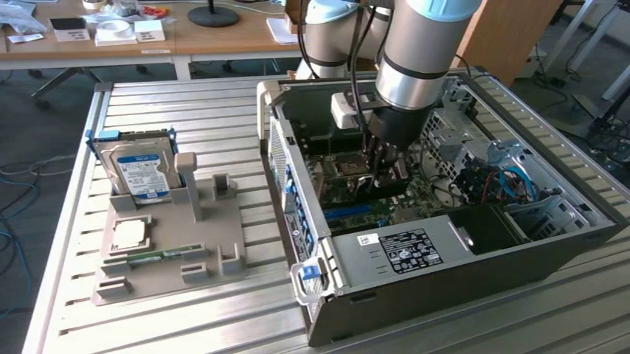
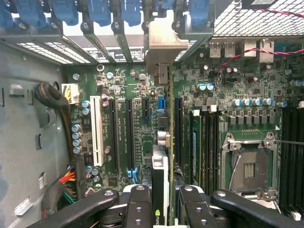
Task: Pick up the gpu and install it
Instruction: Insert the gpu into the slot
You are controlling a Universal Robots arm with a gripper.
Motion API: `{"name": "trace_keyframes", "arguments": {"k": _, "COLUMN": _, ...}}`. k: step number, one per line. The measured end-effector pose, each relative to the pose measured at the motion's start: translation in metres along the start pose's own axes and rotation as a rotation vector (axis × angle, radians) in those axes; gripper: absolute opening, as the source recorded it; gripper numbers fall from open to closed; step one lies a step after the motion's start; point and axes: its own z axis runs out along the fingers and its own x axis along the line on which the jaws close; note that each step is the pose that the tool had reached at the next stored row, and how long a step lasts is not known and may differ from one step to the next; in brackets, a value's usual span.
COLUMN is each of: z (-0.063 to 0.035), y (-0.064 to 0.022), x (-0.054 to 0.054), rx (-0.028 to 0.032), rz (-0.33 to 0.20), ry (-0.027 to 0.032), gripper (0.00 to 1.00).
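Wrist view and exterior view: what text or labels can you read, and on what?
None legible.
Blue label on silver hard drive: blurred.
Black label on grey power supply: too small.
Green motherboard print: too small.
Logo on thin black gpu card: unreadable.

Arm (image 1: 426, 44) reached straight down, wrist vertical. Its gripper (image 1: 386, 171) pointed downward, fingers (image 2: 138, 202) partly closed and clamped on the gpu (image 2: 160, 166).
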Motion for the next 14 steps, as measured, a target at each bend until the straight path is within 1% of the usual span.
{"name": "trace_keyframes", "arguments": {"k": 5, "z": 0.0044, "y": 0.0006, "x": 0.0001, "rx": 0.0001, "rz": 0.0, "ry": -0.0004, "gripper": 0.27}}
{"name": "trace_keyframes", "arguments": {"k": 14, "z": 0.0048, "y": 0.0031, "x": 0.0002, "rx": 0.0001, "rz": 0.0, "ry": -0.0007, "gripper": 0.27}}
